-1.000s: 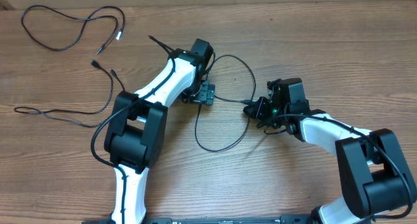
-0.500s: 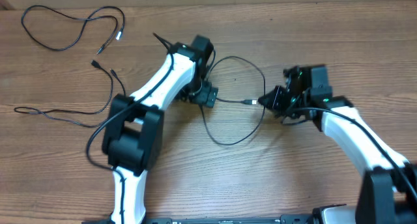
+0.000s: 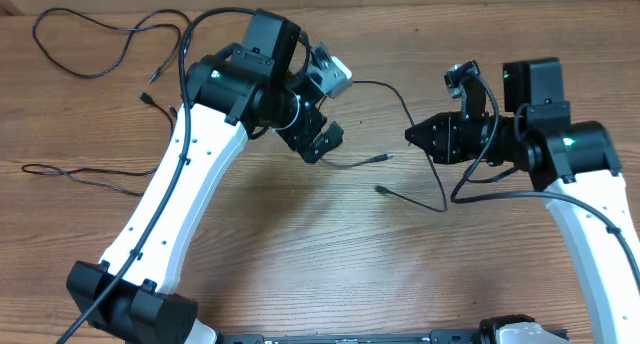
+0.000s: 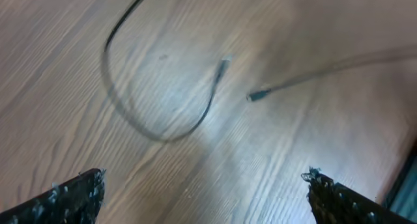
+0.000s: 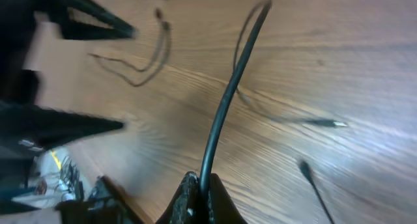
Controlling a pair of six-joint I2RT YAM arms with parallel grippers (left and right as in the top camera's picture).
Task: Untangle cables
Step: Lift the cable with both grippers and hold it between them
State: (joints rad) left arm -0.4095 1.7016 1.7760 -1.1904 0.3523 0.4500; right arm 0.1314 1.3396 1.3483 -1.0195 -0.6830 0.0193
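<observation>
One thin black cable (image 3: 444, 189) lies mid-table. Its silver-tipped plug end (image 3: 386, 157) and a dark plug end (image 3: 380, 189) rest on the wood. My right gripper (image 3: 414, 134) is shut on this cable and holds a stretch off the table; the right wrist view shows the cable (image 5: 228, 100) rising from the closed jaws (image 5: 199, 188). My left gripper (image 3: 322, 142) is open and empty above the cable; in the left wrist view its fingers (image 4: 205, 182) frame a curve of cable (image 4: 156, 134). More thin black cables (image 3: 95, 74) lie at the far left.
A loose cable loop (image 3: 90, 174) lies by the left edge, with small plug ends (image 3: 150, 98) near the left arm. The table's far edge runs along the top. Thick black arm cables hang off both arms.
Both arms have lifted. My left gripper rose toward the back. My right gripper moved right and up with the cable, opening out its loop.
</observation>
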